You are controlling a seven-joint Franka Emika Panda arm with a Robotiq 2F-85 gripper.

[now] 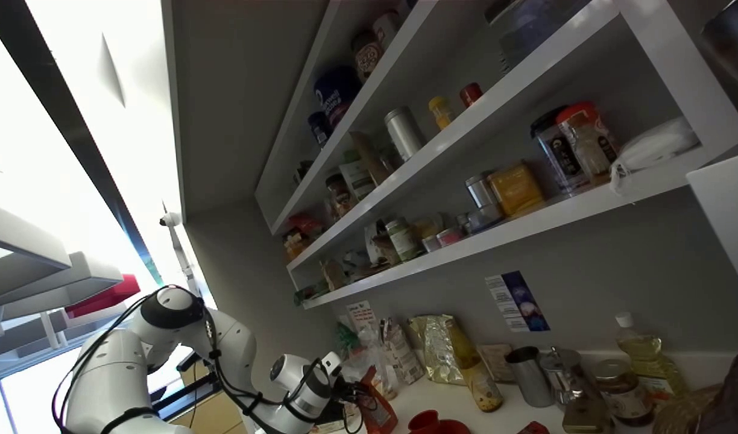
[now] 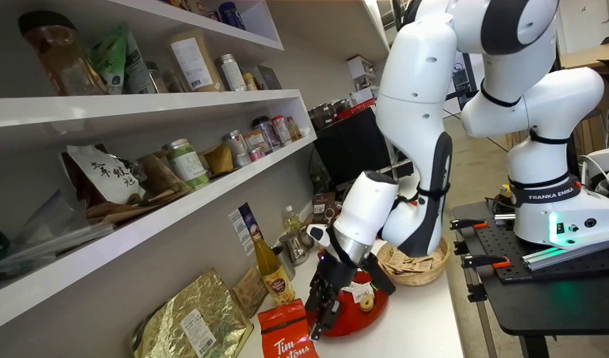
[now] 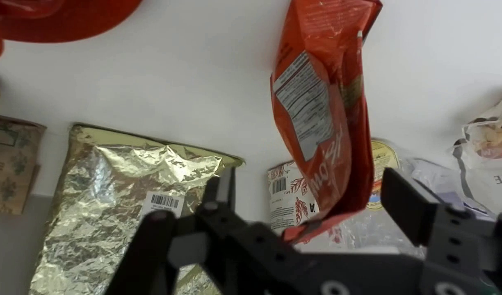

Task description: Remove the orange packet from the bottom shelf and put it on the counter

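Note:
The orange packet [image 2: 288,338] is a glossy red-orange bag with pale lettering. It also shows in an exterior view [image 1: 378,416] and in the wrist view [image 3: 337,123]. It stands over the white counter [image 2: 414,323], its foot cut off in that view. My gripper [image 3: 312,192] is open, with one finger on each side of the packet's folded top. Gaps show between fingers and packet. In both exterior views the gripper [image 1: 352,390] [image 2: 317,318] is down beside the packet. The bottom shelf [image 1: 465,248] [image 2: 135,236] runs along the wall above and holds jars and bags.
A gold foil bag [image 2: 200,323], a yellow bottle [image 2: 274,273] and a brown packet [image 2: 250,291] stand along the wall. A red plate [image 2: 356,323] lies beside the gripper. A basket [image 2: 441,263] stands beyond it. Clear plastic bags [image 1: 375,361] lie near the packet.

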